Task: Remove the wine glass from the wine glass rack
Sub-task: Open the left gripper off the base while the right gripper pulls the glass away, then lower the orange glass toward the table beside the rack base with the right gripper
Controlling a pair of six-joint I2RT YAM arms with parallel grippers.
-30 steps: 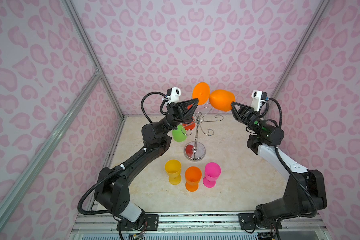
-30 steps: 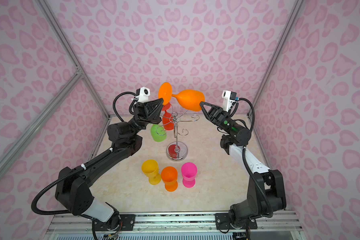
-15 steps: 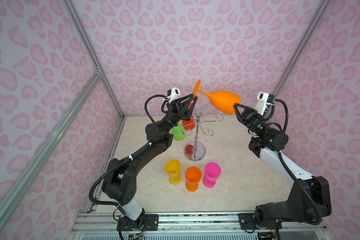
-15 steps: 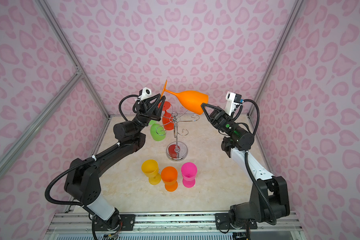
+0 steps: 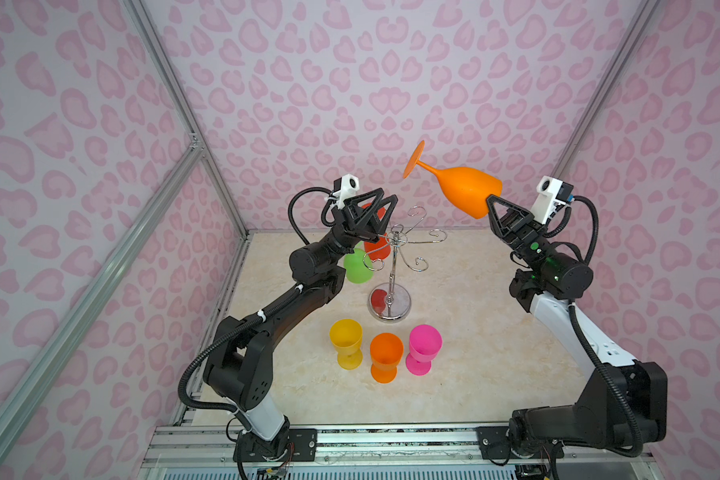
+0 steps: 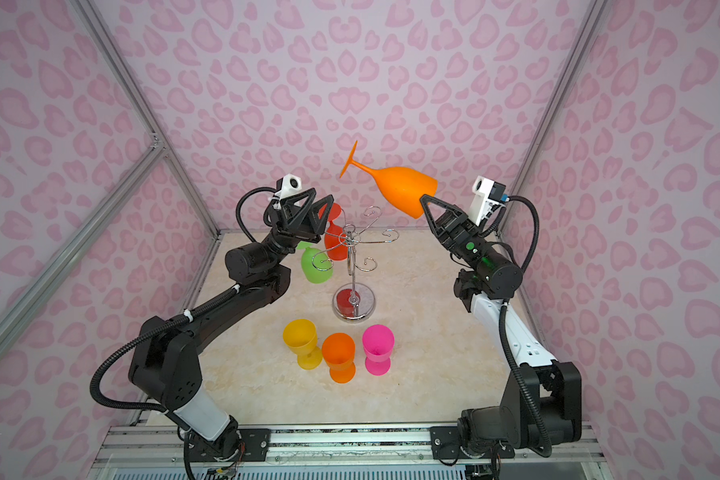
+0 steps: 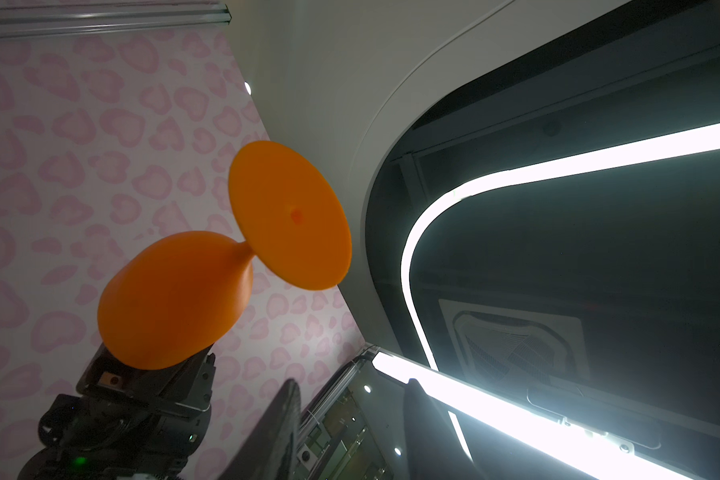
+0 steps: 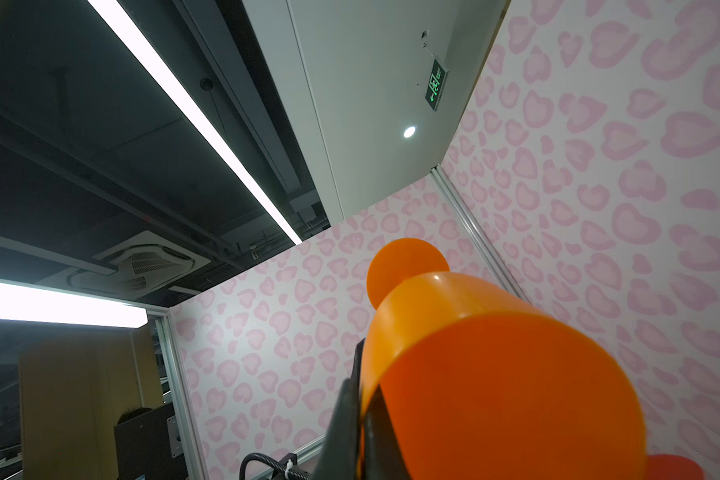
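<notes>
The orange wine glass (image 5: 462, 189) (image 6: 400, 187) lies tilted in the air, high above and to the right of the wine glass rack (image 5: 391, 266) (image 6: 352, 266), free of its hooks. My right gripper (image 5: 491, 198) (image 6: 425, 199) is shut on the glass's rim, one finger inside the bowl and one outside, as the right wrist view shows (image 8: 360, 386). My left gripper (image 5: 388, 195) (image 6: 322, 195) (image 7: 352, 386) hangs open and empty by the rack's top. The glass's foot (image 7: 287, 216) is well clear of it.
A red glass (image 5: 377, 245) and a green glass (image 5: 356, 268) hang upside down on the rack's left hooks. Yellow (image 5: 346, 340), orange (image 5: 386, 355) and pink (image 5: 424, 347) glasses stand upright in front of the rack's mirrored base (image 5: 389, 307). Patterned walls close in three sides.
The left gripper has opened and now stands apart from the glass's foot. The right gripper has carried the orange glass up and to the right, away from the rack.
</notes>
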